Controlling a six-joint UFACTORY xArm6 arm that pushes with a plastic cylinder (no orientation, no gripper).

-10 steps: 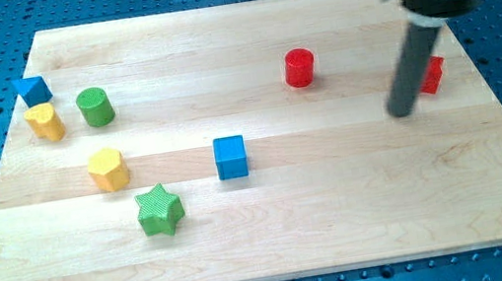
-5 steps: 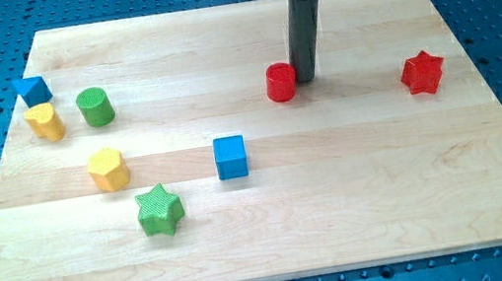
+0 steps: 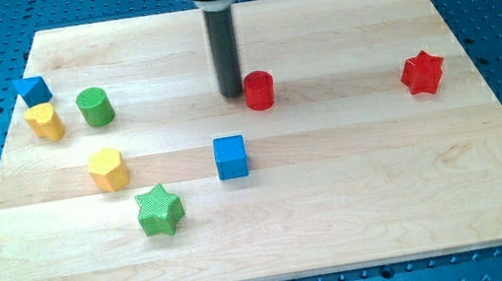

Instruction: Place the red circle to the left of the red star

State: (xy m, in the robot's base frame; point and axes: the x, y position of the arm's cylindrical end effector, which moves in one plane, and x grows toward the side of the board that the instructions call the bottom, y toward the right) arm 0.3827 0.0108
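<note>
The red circle (image 3: 259,90) stands on the wooden board near the middle, a little toward the view's top. The red star (image 3: 421,73) sits far to its right, near the board's right edge. My tip (image 3: 230,94) is on the board just left of the red circle, close to or touching its left side. The dark rod rises straight up from there to the view's top.
A blue cube (image 3: 231,156) lies below the tip. A green star (image 3: 160,211) is lower left. A yellow hexagon (image 3: 108,169), green cylinder (image 3: 94,107), yellow block (image 3: 45,122) and blue triangle (image 3: 31,91) cluster at the left.
My tip swept from beside the red star to the circle's right, pushed the circle leftward, and now stands on the circle's left side. The red star has not moved.
</note>
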